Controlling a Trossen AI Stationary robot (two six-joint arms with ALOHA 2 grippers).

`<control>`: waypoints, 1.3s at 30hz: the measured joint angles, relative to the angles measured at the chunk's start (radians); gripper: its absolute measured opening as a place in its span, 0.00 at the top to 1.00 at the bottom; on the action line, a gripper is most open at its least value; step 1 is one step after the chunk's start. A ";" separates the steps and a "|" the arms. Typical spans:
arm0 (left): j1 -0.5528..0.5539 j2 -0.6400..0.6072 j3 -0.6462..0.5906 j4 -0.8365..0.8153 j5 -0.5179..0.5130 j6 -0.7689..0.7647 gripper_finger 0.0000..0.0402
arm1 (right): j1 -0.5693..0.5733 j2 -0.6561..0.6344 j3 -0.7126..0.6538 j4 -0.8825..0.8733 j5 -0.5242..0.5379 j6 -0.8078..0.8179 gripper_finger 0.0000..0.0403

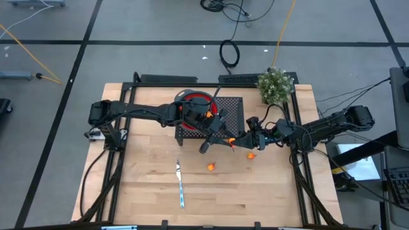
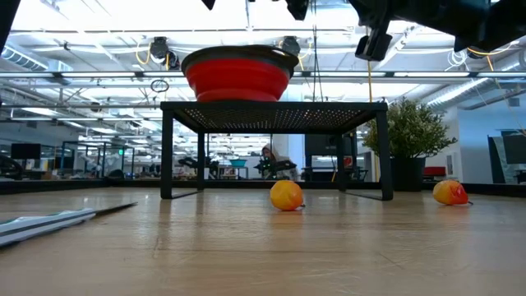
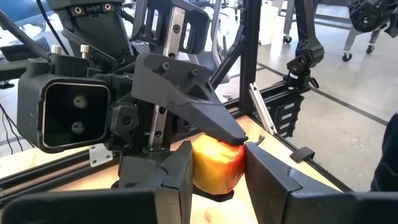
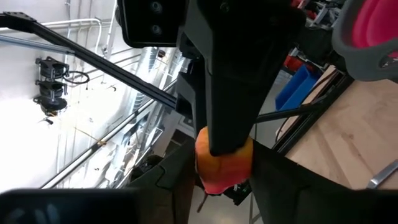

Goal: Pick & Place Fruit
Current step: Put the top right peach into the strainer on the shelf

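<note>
- Fruit piece (image 3: 214,167), red-orange, sits between both hands in mid-air in front of the black rack (image 1: 235,110)
- my left hand (image 1: 225,135) has its fingers closed on its sides
- my right hand (image 1: 238,140) also pinches the same piece, fingers part open around it
- two more orange fruits (image 2: 286,196) (image 2: 449,192) lie on the desk (image 1: 147,185)
- red bowl (image 2: 237,76) on the rack, knife (image 1: 180,185) flat on the desk

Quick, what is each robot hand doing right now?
Left gripper: jaws closed on the red-orange fruit, held up in the air.
Right gripper: jaws around the same fruit; a firm grip cannot be told.
</note>
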 joint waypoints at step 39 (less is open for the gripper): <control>0.148 -0.210 -0.001 -0.411 -0.341 -0.085 0.71 | -0.008 -0.003 0.000 -0.016 -0.110 -0.128 0.60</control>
